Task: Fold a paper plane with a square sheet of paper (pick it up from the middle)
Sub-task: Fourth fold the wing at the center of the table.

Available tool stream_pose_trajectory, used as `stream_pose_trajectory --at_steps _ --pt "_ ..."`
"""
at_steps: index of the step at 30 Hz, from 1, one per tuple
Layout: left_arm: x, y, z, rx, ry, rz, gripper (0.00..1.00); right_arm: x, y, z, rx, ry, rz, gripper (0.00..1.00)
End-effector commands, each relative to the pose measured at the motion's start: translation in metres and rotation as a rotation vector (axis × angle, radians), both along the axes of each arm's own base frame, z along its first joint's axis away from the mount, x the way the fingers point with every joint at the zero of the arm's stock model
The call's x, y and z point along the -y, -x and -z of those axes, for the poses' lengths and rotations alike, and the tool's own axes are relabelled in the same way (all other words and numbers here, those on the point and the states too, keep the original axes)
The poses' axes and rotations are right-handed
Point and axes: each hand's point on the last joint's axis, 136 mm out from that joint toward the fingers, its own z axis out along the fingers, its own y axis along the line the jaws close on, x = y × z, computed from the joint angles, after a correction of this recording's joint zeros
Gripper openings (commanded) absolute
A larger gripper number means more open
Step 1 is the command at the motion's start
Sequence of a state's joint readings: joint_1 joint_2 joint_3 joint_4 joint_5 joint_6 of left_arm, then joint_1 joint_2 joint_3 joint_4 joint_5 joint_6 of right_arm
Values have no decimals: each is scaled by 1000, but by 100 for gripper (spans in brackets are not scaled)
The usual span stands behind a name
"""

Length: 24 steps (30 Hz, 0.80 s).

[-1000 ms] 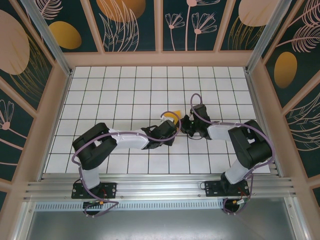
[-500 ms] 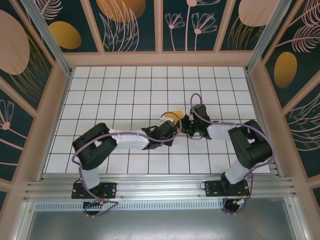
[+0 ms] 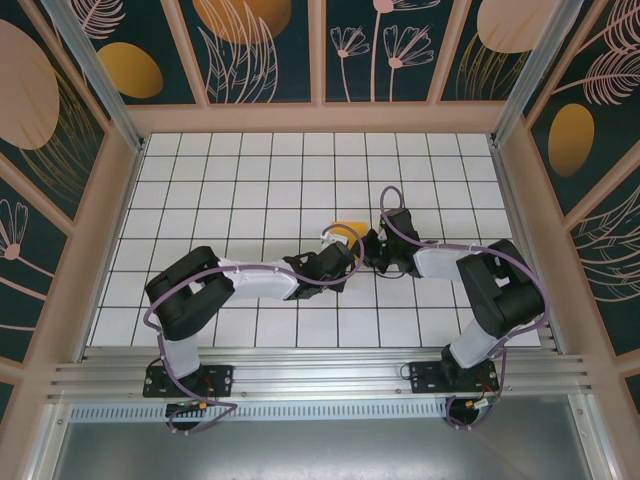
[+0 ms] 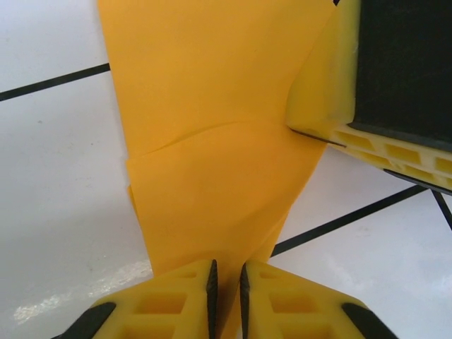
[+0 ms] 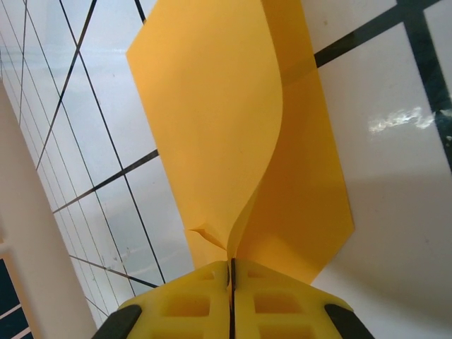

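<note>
Top external view first: the white grid table [image 3: 250, 170] carries both arms to its centre, the left arm [image 3: 250, 278] reaching toward 3 o'clock and the right arm [image 3: 450, 262] toward 9 o'clock, so they meet nose to nose; the square sheet of paper [image 3: 347, 232] shows as a small orange patch at 12 o'clock of that meeting point, already partly folded.

Right wrist view: your right gripper [image 5: 231, 272] is pinched tight on the paper at 6 o'clock; a curled layer [image 5: 212, 106] bows up toward 12 o'clock over a flatter layer beneath.

Left wrist view: your left gripper [image 4: 226, 274] is still closing on the sheet's edge at 6 o'clock, paper running between its pads; a right-hand finger [image 4: 321, 92] touches the sheet at 2 o'clock; a faint crease [image 4: 205, 133] runs from 9 toward 3 o'clock.

I judge you are mid-fold; move both wrists together, never apart, since thin paper tears or slips under tension; lay the curled layer down edge to edge before you sharpen any fold; go slowly.
</note>
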State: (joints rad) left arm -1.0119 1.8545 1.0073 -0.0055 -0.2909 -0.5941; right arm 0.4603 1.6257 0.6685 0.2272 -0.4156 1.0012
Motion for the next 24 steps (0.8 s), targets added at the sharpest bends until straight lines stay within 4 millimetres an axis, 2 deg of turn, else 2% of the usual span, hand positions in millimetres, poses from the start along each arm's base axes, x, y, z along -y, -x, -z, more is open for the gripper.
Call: stream_pose_trajectory --at_steps 1,11,14,16,20,24 --pt "-12 0 7 3 -70 -8 14 -4 -5 -15 41 -1 -12 8" --pt "-18 0 8 11 -66 -41 6 -5 -4 -18 53 26 -34 13" --pt "-17 -2 1 27 -40 -52 6 -3 -4 -22 67 45 -45 17" --pt "-24 2 7 19 -47 -59 6 0 -6 -28 92 70 -54 24" --pt "-21 6 3 16 14 -50 6 10 -7 -42 151 123 -61 41" --pt "-19 9 -2 -2 115 -34 6 23 -6 -58 206 151 -67 46"
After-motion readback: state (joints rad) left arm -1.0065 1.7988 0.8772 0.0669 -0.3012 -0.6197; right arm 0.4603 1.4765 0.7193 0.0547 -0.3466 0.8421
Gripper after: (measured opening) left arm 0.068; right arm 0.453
